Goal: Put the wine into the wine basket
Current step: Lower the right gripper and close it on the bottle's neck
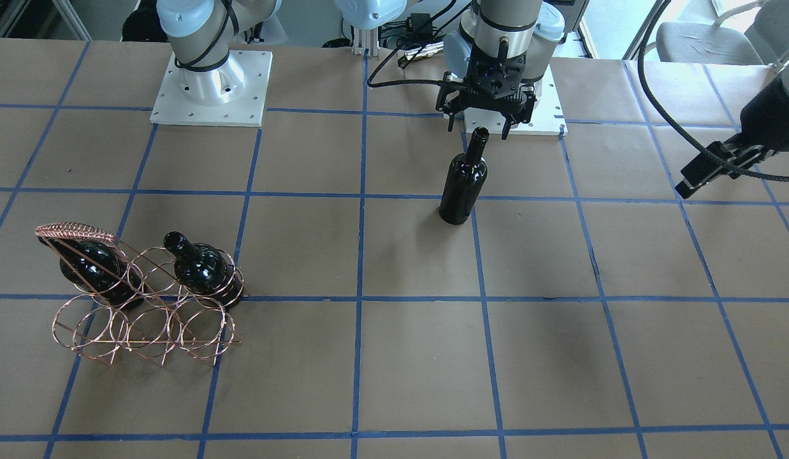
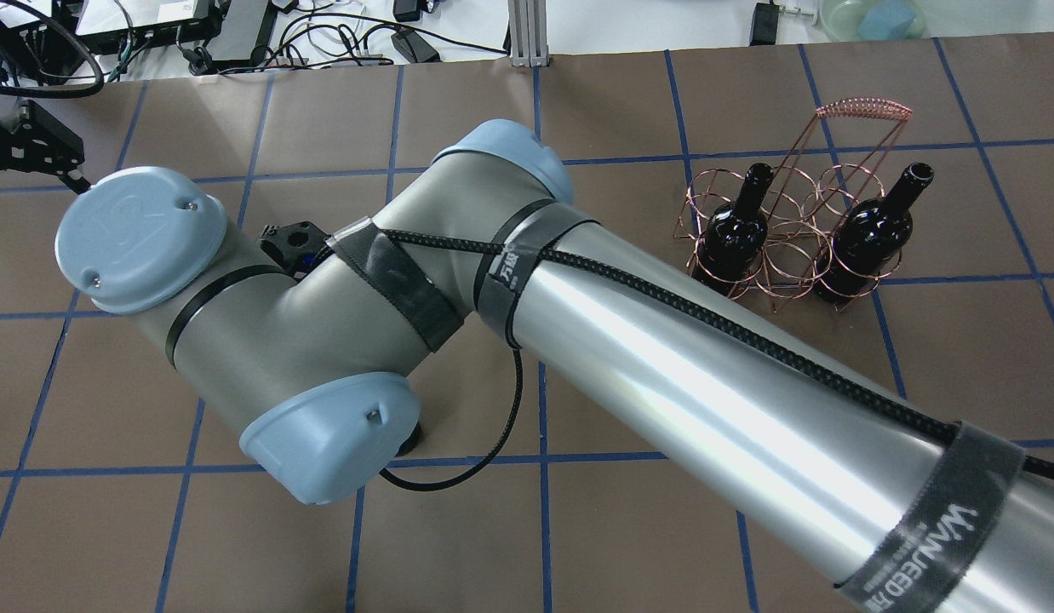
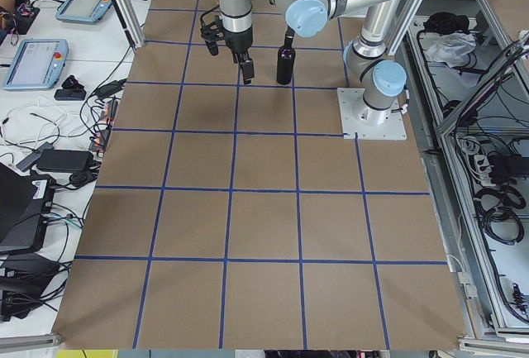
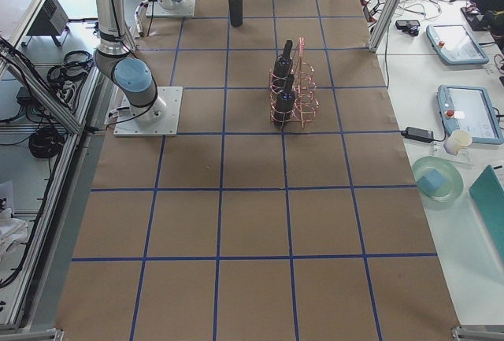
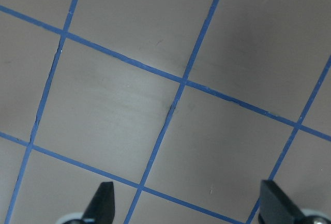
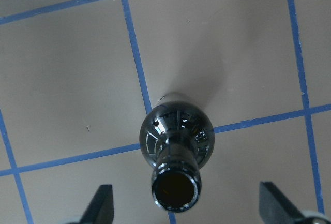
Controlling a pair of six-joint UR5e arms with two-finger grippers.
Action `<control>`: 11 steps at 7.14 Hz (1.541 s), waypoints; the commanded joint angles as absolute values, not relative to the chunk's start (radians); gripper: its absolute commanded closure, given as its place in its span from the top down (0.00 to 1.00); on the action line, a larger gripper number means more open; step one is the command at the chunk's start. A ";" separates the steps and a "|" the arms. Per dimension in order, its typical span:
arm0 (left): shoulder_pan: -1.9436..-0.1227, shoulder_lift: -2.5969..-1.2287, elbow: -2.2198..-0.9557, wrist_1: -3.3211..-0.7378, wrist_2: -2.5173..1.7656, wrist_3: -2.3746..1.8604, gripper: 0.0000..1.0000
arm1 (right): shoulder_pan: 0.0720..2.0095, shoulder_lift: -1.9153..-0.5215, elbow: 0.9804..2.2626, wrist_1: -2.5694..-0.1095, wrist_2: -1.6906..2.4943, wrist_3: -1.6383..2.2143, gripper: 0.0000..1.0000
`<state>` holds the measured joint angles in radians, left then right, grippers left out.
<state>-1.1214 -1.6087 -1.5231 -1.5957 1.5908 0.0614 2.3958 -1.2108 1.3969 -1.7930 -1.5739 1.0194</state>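
Note:
A near-black wine bottle (image 1: 463, 185) stands upright on the table, also in the right wrist view (image 6: 178, 133). My right arm reaches across; its gripper (image 1: 478, 127) is open just above the bottle's mouth, a finger on either side, not touching (image 6: 189, 206). The overhead view hides this bottle under the arm. The copper wire wine basket (image 1: 146, 312) holds two more bottles (image 1: 95, 268) (image 1: 200, 264) and also shows in the overhead view (image 2: 799, 226). My left gripper (image 1: 687, 185) is open and empty over bare table (image 5: 189, 206).
The two arm base plates (image 1: 209, 89) (image 1: 547, 108) stand at the robot's side of the table. The right arm's long tube (image 2: 706, 383) spans the table in the overhead view. Cables and devices (image 2: 237, 25) lie beyond the far edge.

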 commanded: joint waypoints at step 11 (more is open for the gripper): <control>-1.131 -1.603 -1.539 -1.598 1.592 0.061 1.00 | 2.390 -1.204 1.437 -1.867 -1.563 0.996 0.19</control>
